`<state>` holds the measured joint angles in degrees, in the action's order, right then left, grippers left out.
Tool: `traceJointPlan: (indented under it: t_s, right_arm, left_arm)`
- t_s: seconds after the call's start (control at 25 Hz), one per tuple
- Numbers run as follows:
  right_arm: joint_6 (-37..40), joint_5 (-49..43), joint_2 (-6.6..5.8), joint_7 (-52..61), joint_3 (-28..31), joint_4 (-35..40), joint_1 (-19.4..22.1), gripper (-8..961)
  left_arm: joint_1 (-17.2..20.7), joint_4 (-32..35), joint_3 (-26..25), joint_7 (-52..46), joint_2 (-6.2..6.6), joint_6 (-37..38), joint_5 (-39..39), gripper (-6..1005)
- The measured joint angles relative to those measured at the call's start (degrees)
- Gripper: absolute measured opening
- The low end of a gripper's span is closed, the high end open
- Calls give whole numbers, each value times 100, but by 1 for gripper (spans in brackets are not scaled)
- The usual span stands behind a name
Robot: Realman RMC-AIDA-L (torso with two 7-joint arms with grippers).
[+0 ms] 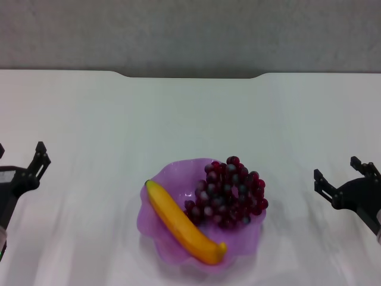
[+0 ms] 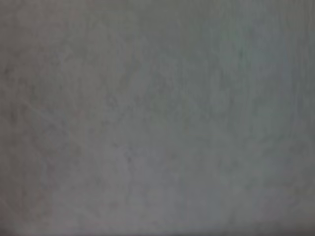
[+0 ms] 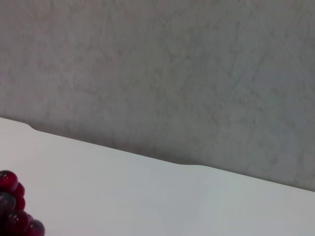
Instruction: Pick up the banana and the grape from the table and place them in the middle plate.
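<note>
The purple scalloped plate (image 1: 156,235) sits on the white table (image 1: 190,119) near the front middle. The yellow banana (image 1: 181,223) lies across the plate's left half, its green tip toward the back left. The bunch of dark red grapes (image 1: 229,192) rests in the plate's right half, touching the banana; a few grapes show in the right wrist view (image 3: 15,209). My left gripper (image 1: 37,159) is open and empty at the far left edge. My right gripper (image 1: 342,174) is open and empty at the far right, well apart from the plate.
The table's far edge has a shallow notch (image 1: 190,75) with a grey wall behind it; the edge also shows in the right wrist view (image 3: 187,164). The left wrist view shows only grey wall.
</note>
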<state>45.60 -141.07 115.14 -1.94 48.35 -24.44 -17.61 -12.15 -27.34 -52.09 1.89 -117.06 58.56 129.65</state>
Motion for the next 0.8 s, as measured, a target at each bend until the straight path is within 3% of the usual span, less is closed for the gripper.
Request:
traceJointPlan:
  t_s: [0.12, 0.32, 0.56, 0.8]
  right_arm:
    - [0, 0, 0, 0, 2, 0, 0, 888]
    - [88, 0, 0, 3, -12, 3, 25, 888]
    - [891, 1, 24, 67, -105, 245, 132, 889]
    - [913, 53, 33, 95, -124, 356, 135, 879]
  left_arm:
    - [2, 336, 7, -813, -1, 329, 493, 869]
    - [157, 359, 186, -828, -35, 388, 573, 870]
    - [231, 375, 214, -850, -45, 400, 519, 870]
    - [185, 542, 178, -903, -40, 300, 500, 870]
